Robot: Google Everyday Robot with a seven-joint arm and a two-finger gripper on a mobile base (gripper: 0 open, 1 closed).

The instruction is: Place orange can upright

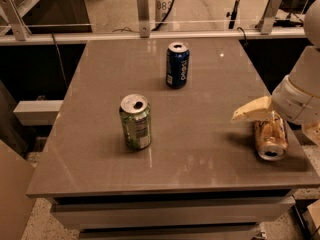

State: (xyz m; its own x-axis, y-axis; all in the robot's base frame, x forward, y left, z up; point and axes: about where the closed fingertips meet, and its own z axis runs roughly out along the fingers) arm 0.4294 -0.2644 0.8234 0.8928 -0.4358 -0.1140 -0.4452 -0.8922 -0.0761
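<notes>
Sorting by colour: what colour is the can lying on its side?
Orange-copper with silver top, camera view: the orange can lies under the gripper at the table's right.

— Where is your gripper?
— My gripper point(261, 111) hangs low at the right side of the camera view, its pale cream front end pointing left and a little downward
— And what is behind it?
— My wrist point(296, 102), a rounded white housing, sits right behind it, up and to the right
— And the arm?
— My arm point(311, 66) rises from the wrist along the right edge of the view, leaning slightly right, its upper part cut off there
</notes>
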